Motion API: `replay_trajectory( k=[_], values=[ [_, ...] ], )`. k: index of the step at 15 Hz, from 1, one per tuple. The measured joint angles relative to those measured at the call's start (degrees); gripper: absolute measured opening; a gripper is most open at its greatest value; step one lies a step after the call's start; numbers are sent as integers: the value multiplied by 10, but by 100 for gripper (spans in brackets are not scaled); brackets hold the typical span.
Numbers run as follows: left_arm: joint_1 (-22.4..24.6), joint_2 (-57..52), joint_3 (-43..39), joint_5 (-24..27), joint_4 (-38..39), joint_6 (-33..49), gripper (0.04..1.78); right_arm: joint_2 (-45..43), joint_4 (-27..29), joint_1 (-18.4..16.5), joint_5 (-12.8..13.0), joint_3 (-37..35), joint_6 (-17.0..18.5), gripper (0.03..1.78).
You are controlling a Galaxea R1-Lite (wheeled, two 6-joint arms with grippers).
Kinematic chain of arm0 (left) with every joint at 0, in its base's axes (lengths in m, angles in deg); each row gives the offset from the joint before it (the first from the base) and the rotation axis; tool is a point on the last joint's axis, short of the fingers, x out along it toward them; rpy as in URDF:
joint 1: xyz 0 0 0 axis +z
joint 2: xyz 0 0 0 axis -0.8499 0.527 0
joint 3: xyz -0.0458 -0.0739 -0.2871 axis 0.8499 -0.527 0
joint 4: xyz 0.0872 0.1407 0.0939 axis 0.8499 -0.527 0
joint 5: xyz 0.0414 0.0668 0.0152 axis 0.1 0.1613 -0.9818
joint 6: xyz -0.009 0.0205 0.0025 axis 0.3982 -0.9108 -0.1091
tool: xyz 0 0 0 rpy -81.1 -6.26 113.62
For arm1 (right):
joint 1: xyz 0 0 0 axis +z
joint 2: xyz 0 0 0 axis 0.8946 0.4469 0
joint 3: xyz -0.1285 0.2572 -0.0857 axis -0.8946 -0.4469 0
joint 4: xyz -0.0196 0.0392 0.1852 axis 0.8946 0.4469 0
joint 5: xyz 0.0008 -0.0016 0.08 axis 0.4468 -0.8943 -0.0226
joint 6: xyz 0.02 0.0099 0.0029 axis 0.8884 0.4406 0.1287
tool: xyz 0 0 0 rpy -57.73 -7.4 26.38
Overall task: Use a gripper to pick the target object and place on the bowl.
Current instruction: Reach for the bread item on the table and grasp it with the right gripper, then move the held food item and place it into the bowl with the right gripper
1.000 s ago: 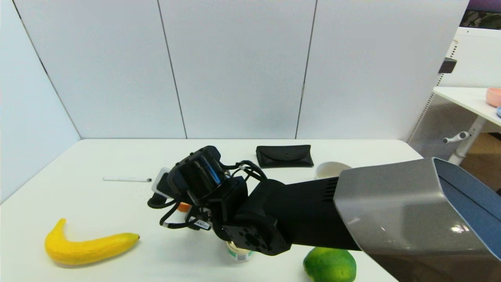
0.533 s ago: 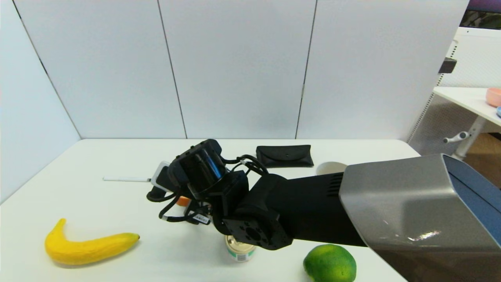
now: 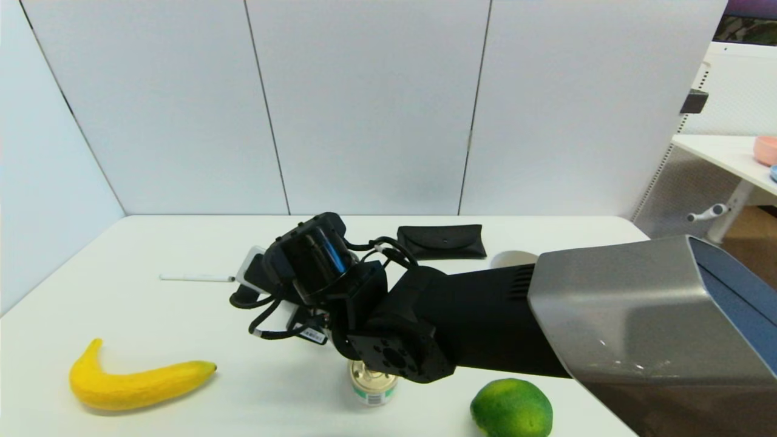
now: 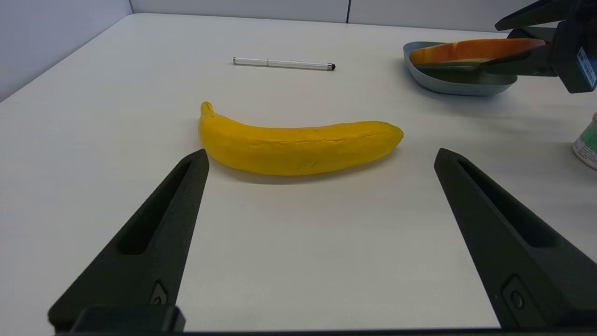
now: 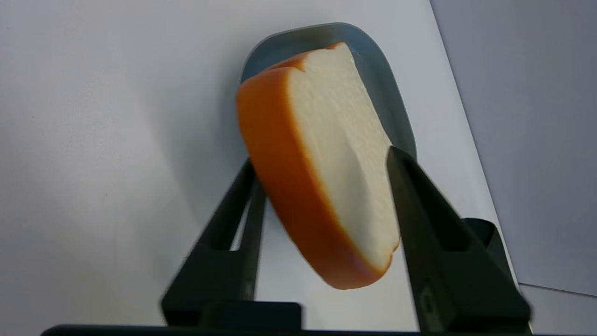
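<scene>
I see the toast slice (image 5: 326, 163), porous white face with smooth orange crust, clamped between my right gripper (image 5: 322, 172) fingers above the grey rounded plate (image 5: 387, 88), frame centre. My left gripper (image 4: 322, 158) hangs spread open before the banana (image 4: 298, 147).

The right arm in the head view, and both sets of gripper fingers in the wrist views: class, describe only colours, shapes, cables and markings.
The right arm has a smooth silver-grey shell, then ribbed matte black segments. Black cables loop round the wrist, beside a white barcode label. The right gripper and left gripper share long, tapering black fingers with recessed slots.
</scene>
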Motion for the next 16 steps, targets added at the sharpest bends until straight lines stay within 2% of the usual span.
replay_trajectory(
  k=[1,2,3,12,16],
  values=[
    [0,0,0,0,0,0,171,0,0,0,0,0,0,69],
    [0,0,0,0,0,0,171,0,0,1,0,0,0,18],
    [0,0,0,0,0,0,171,-1,0,1,0,0,1,11],
    [0,0,0,0,0,0,171,-12,8,2,-1,21,4,11],
    [0,0,0,0,0,0,171,-41,58,-10,-1,41,7,11]
  ],
)
